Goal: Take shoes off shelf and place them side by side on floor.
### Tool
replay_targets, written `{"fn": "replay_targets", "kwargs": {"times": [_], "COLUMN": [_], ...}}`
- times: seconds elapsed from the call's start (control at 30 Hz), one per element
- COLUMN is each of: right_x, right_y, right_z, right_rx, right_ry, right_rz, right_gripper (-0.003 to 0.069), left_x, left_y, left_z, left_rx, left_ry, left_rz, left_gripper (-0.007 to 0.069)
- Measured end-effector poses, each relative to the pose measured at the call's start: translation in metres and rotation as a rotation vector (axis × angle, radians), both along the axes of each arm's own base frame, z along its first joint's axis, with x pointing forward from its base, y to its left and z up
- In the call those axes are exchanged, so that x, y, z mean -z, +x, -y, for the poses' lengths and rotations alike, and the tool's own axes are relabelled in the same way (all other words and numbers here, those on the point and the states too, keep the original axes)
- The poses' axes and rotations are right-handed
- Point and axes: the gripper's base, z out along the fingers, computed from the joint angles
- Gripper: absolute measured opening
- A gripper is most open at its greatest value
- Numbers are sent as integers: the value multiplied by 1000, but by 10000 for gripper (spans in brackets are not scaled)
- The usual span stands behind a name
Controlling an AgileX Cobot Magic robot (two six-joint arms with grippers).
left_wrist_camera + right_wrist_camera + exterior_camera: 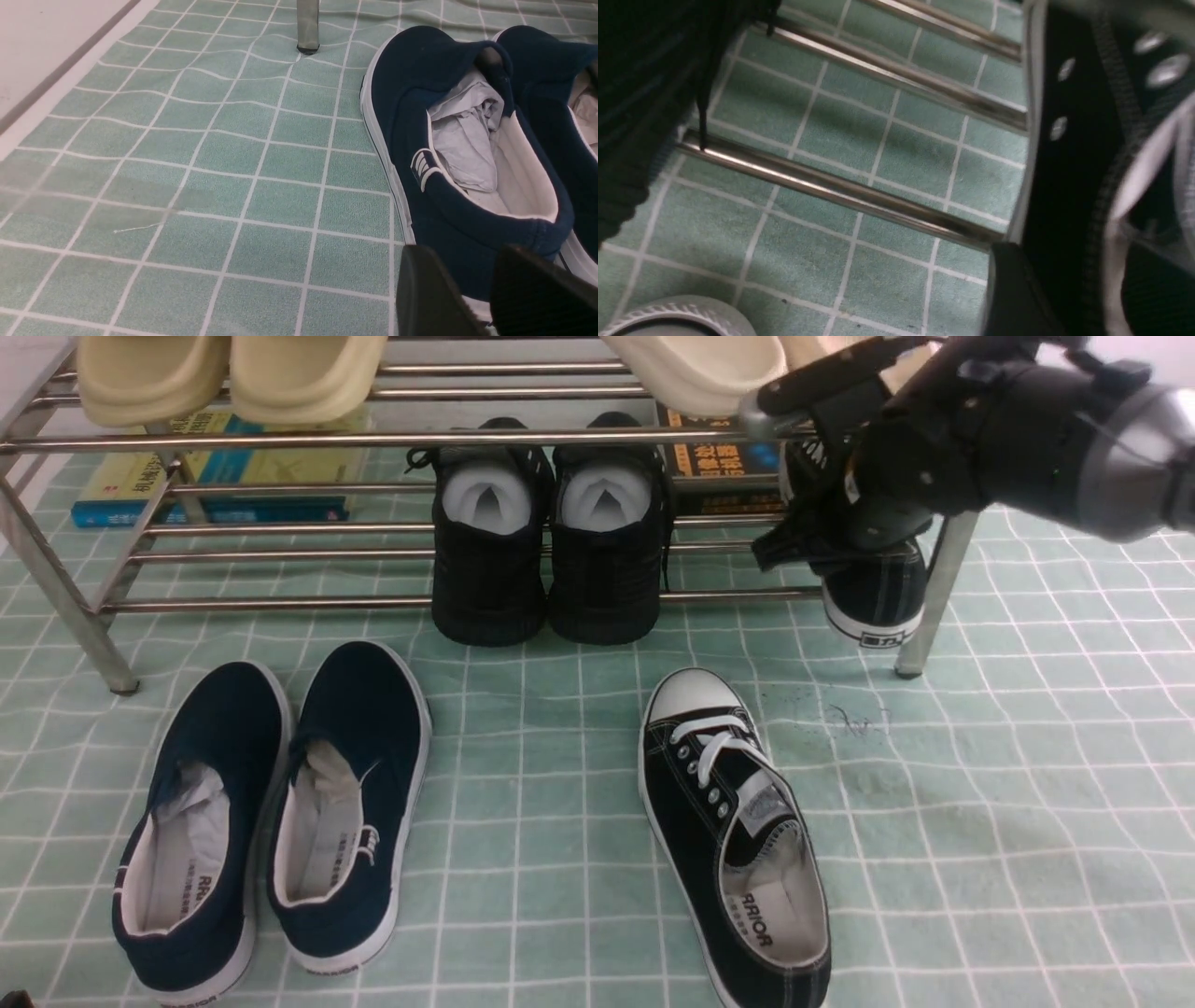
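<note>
My right pincer is over one black canvas sneaker on the lower tier of the silver shelf; one finger shows along the shoe's side, and I cannot tell whether I am clamped on it. Its white heel label faces out beneath my pincer, with dark characters too small to read surely. Nearer the camera than this pincer and to its left, the matching sneaker lies on the green gridded floor, toe toward the shelf, its insole partly reading "RRIOR". Left of my right pincer, all-black shoes sit on the lower tier, with cream clogs above. Behind the bars, a dark and orange book carries Chinese writing, including 机器; a yellow and blue book lies farther left. My left pincer's fingers stand apart just beside the navy slip-ons, whose heels read "WARRIOR"
</note>
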Motion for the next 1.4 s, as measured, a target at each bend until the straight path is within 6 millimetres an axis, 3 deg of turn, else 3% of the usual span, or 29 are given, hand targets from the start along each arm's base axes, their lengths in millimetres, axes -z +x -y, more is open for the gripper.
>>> {"fn": "replay_targets", "kwargs": {"times": [0.13, 0.2, 0.23, 0.27, 0.33, 0.37, 0.47, 0.63, 0.67, 0.73, 0.83, 0.97, 1.13, 1.2, 1.4], "right_x": [15, 17, 18, 18, 17, 17, 9, -27, -47, -56, -88, -97, -82, -63, -23], "right_y": [5, 6, 6, 6, 5, 4, -6, -43, -60, -68, -98, -116, -144, -154, -154], "right_z": [-2, -2, -2, -2, 0, 0, -3, -4, -2, 0, 9, 13, 18, 19, 18], "right_rx": [-7, -11, -9, -8, 11, 17, 20, -13, -26, -36, -89, -122, -134, -131, -100], "right_ry": [-19, -25, -29, -29, -27, -24, -33, -61, -52, -47, -15, 28, 93, 110, 157], "right_rz": [-19, -20, -26, -25, -50, -61, -112, -239, -265, -277, -334, -353, -464, -529, -499], "right_gripper": [341, 304, 250, 240, 85, 47, 13, 13, 13, 13, 13, 13, 13, 13, 13], "left_x": [0, 0, 0, 0, 0, 0, 0, 0, 0, 0, 0, 0, 0, 0, 0], "left_y": [0, 0, 0, 0, 0, 0, 0, 0, 0, 0, 0, 0, 0, 0, 0], "left_z": [0, 0, 0, 0, 0, 0, -1, -2, -3, -3, -4, -4, -4, -4, -4], "left_rx": [0, 0, 0, 0, 0, 0, -1, -6, -7, -8, -10, -11, -11, -11, -12], "left_ry": [1, 1, 1, 1, 1, 2, 18, 74, 88, 97, 117, 122, 124, 124, 125], "left_rz": [0, 0, 0, 0, 0, 0, 0, -2, -2, -2, -4, -6, -6, -6, -7], "left_gripper": [243, 243, 243, 243, 243, 243, 243, 243, 243, 243, 243, 243, 242, 242, 242]}}
